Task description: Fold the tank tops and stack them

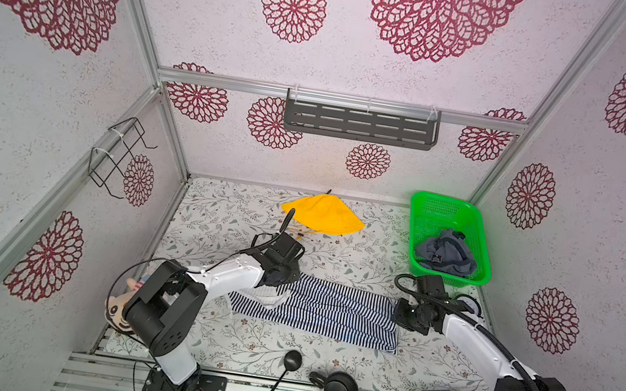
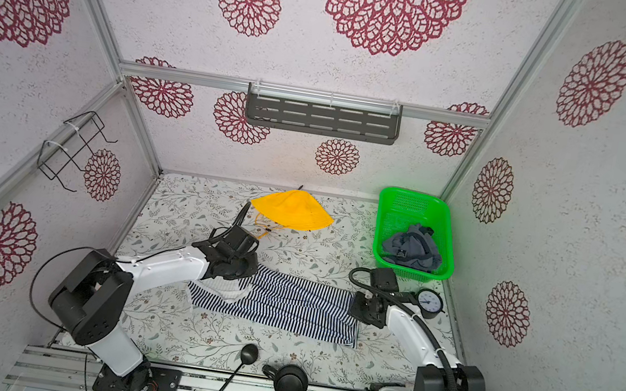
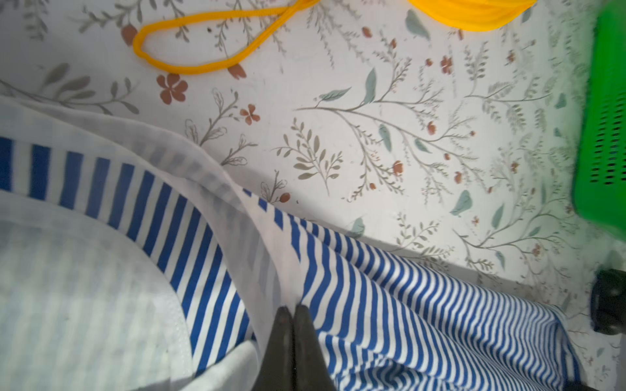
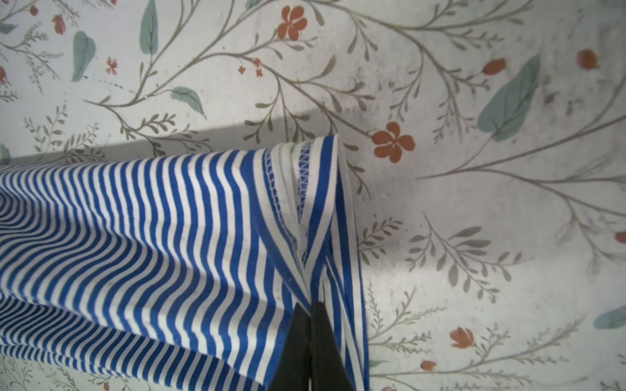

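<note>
Left gripper (image 3: 293, 309) and right gripper (image 4: 310, 304) pinch opposite ends of the striped top (image 1: 340, 310), apparently tensioning it for folding.

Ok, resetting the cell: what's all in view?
navy-and-white striped tank top: one, navy-white, mid-table
crumpled slate-grey tank top: one, grey-blue, in basket
green plastic basket: one, green, back right
yellow corded cloth hat: one, yellow, back centre
black long-handled ladle: one, black, front
black-lidded mug: one, black, front
round dial gauge: one, black-rimmed, right edge
plush toy: one, cream, left edge
grey slotted shelf: one, grey, back wall
black wire rack: one, black, left wall
left hand: one, black, shut on striped top's neck end
right hand: one, black, shut on its hem
</note>
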